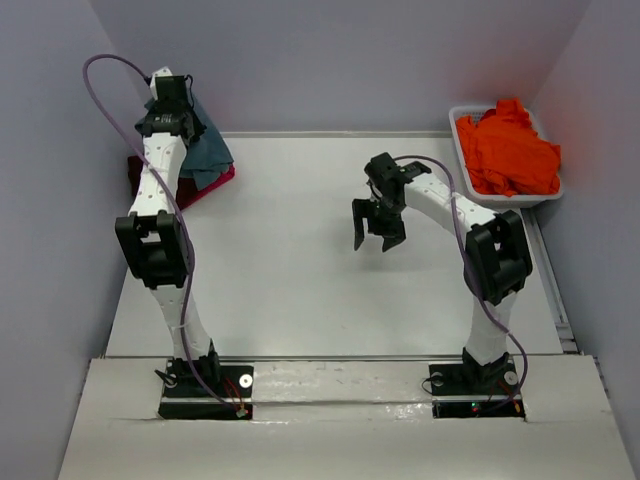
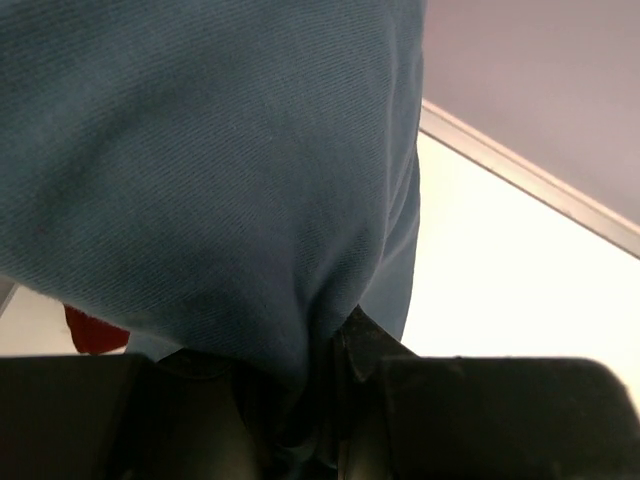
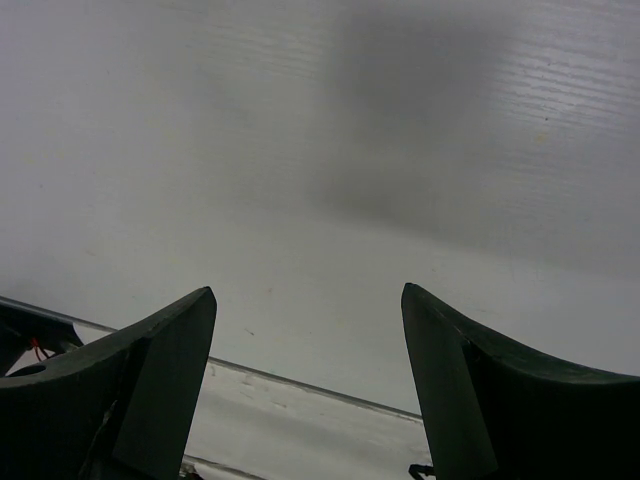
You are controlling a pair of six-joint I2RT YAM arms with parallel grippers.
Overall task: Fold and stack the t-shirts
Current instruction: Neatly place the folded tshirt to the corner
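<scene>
The left hand (image 2: 318, 400) pinches the teal-blue shirt (image 1: 210, 150) over the maroon shirt (image 1: 134, 175) at the desk's (image 1: 300, 300) far-left corner. I'd lower it squarely before releasing. The right hand (image 1: 378, 235) hangs wide open, empty.

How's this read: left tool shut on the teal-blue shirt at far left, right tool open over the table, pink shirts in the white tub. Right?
One slip: the shirts in the white tub are orange, not pink, per the top external view. Left tool shut on the teal-blue shirt, right tool open over the table: correct.
</scene>
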